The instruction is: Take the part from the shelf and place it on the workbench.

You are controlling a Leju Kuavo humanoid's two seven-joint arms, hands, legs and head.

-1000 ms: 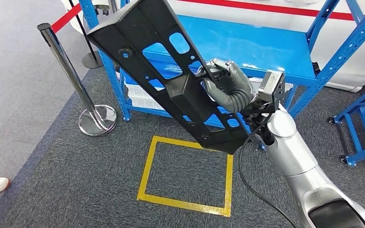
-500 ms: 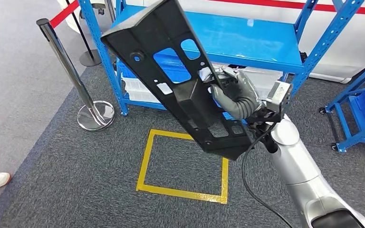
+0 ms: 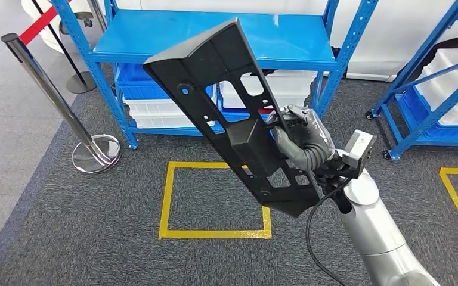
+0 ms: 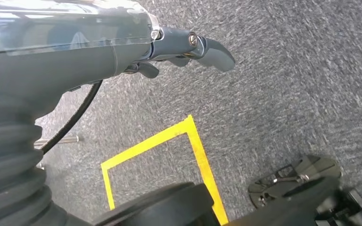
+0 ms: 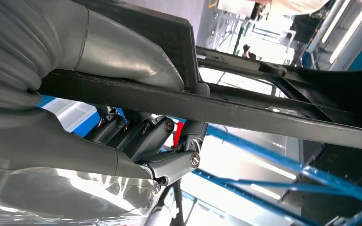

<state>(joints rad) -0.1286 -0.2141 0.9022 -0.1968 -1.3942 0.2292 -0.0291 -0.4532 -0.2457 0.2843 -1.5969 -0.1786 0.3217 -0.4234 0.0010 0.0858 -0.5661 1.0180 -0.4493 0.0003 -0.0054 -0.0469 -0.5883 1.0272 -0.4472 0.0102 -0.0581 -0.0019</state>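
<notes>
Before the shelf [image 3: 214, 42], right hand [image 3: 301, 143] apparently grips part [image 3: 232, 113].

A long black part [image 3: 238, 113] held in the right hand [image 3: 301, 143] slants across the middle of the head view, blocking passage there. Behind it, in the upper centre, stands a blue shelf [image 3: 214, 36] with white bins [image 3: 286, 86] on its lower level. A chrome post [image 3: 53, 98] with a red rope [image 3: 36, 24] stands at upper left. A second blue rack [image 3: 435, 77] closes the upper right. Grey carpet [image 3: 95, 238] with a yellow taped square [image 3: 214, 199] lies open below.
</notes>
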